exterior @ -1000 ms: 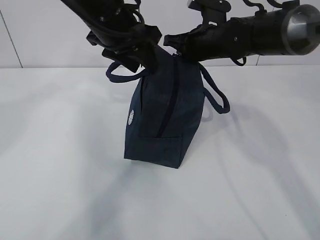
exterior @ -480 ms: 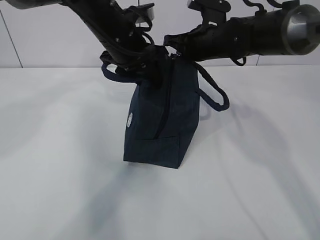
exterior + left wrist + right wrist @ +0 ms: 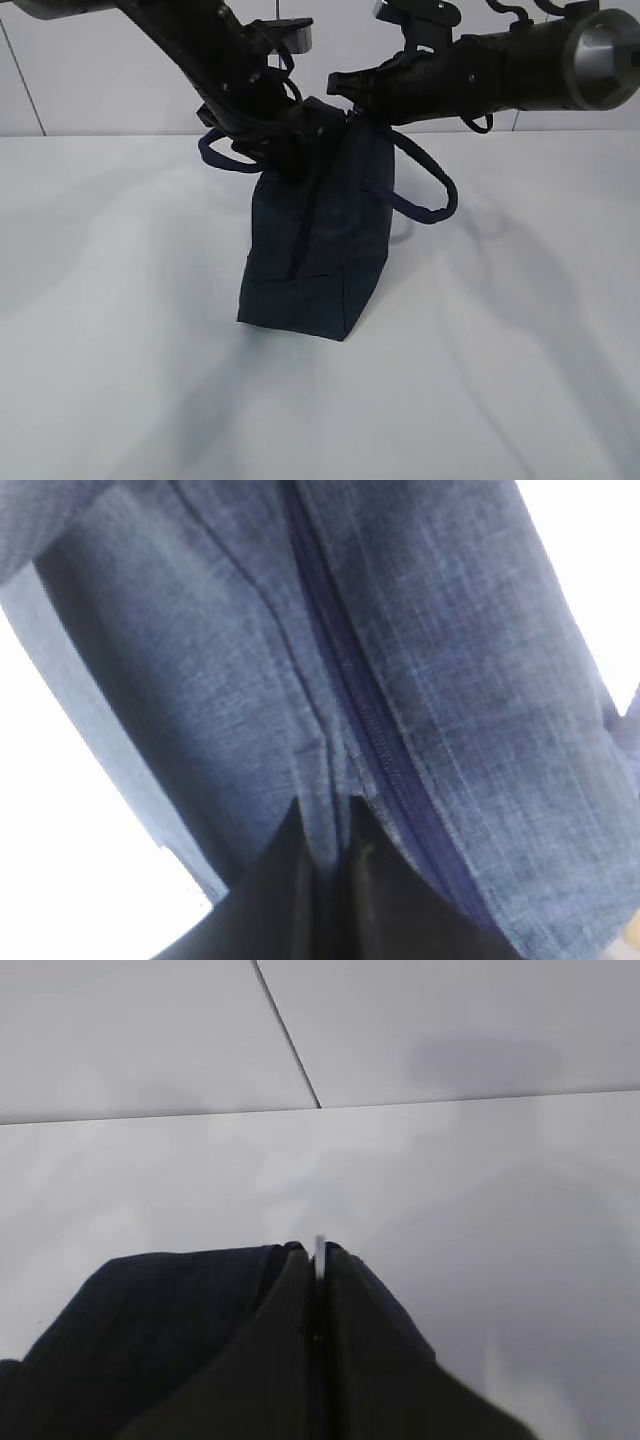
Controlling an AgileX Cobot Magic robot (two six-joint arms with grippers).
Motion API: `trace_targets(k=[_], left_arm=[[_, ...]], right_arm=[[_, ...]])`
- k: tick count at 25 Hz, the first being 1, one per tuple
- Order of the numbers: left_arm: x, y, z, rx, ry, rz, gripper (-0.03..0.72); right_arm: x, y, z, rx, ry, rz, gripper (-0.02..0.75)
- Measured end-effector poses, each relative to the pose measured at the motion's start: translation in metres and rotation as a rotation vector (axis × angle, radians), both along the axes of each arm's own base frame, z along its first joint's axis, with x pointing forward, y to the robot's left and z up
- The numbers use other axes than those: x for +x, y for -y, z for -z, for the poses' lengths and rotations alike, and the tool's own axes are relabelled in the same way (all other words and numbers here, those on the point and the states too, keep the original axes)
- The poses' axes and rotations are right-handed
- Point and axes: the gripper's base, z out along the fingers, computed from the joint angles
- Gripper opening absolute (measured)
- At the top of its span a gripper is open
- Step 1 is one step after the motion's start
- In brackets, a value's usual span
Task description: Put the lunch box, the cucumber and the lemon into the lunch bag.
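Note:
The dark navy lunch bag stands on end on the white table, its closed zipper running down the side that faces me. My left gripper is shut on a fold of the bag's fabric beside the zipper; the pinch shows in the left wrist view. My right gripper is at the bag's top end, shut on a thin silver piece, the ring pull. The lunch box, cucumber and lemon are out of view.
The bag's two loop handles hang out to the left and right. White table all round the bag, with a pale wall behind it.
My left gripper has come down onto the bag's upper side. The bag has turned and shifted a little left; its white side patch no longer shows. The right arm held still.

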Motion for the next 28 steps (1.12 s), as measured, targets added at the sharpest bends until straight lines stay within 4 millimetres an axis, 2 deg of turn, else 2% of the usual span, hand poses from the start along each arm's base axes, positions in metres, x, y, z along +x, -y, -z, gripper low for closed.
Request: trace_targets(k=[10,19,24,28], left_arm=[[-0.005,-0.002,0.002,0.038,-0.019,0.089,0.000],[-0.015,0.011,0.002,0.057,0.004,0.175,-0.001],[-0.016,0.015,0.002,0.063,0.018,0.190,-0.002],[-0.017,0.016,0.001,0.070,0.034,0.197,-0.002]], right_arm=[[0.003,0.001,-0.002,0.010,0.030,0.005,0.000],[0.026,0.007,-0.003,0.006,0.016,0.027,0.000],[0.041,0.010,0.010,-0.020,-0.073,0.037,0.000],[0.048,0.013,0.011,-0.033,-0.121,0.044,0.000]])
